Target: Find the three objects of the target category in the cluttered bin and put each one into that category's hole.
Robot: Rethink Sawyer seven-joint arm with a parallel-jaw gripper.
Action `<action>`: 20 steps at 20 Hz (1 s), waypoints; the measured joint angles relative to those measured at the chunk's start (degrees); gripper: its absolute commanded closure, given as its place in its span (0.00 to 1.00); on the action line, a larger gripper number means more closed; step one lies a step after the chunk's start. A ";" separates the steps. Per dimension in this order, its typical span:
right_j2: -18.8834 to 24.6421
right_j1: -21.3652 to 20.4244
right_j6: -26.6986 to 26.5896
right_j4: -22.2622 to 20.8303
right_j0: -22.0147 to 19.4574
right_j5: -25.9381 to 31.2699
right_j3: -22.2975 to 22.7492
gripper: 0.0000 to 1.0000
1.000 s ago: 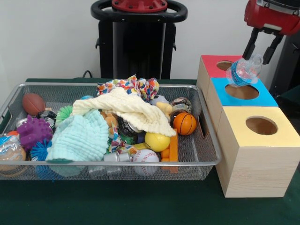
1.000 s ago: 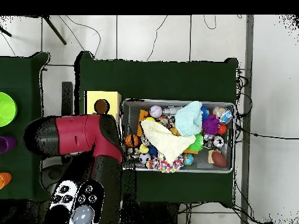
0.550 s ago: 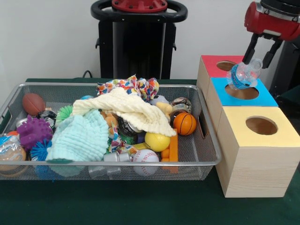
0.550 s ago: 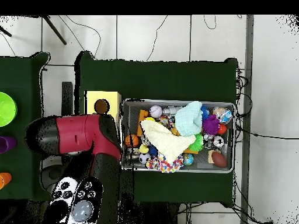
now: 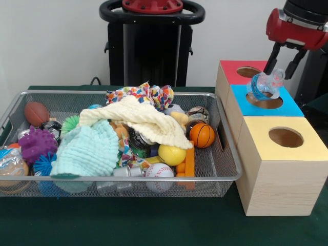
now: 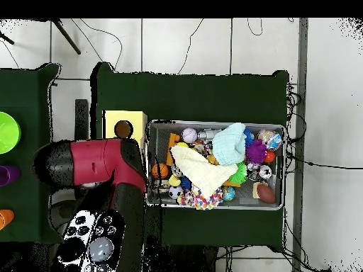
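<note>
Plastic bottle (image 5: 265,83), clear with a blue label, hangs tilted just above the hole in the blue-topped box (image 5: 292,106), the middle one of three wooden boxes beside the bin. The claw (image 5: 283,55) stands right above it with its black fingers (image 5: 273,53) spread to either side; the bottle looks to be at or just below the fingertips, and it is hard to tell whether they touch it at all, so it may already be loose and dropping. The red-topped box (image 5: 229,72) lies behind the blue one and the yellow-topped box (image 5: 302,151) in front of it, both holes showing nothing.

Judged from this, one item is on the point of going into its hole. The wire bin (image 5: 228,174) on the green table (image 5: 154,220) is crowded with balls, a cream cloth (image 5: 146,120) and a mint cloth (image 5: 87,148); how many bottles were delivered or remain buried there cannot be read. In the overhead view the red arm hides the boxes' far end.
</note>
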 measured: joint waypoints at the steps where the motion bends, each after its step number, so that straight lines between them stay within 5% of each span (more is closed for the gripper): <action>1: -0.01 0.04 0.00 0.00 0.00 0.00 -0.07 1.00; 20: -0.02 0.95 0.00 0.98 0.08 0.00 -1.39 1.00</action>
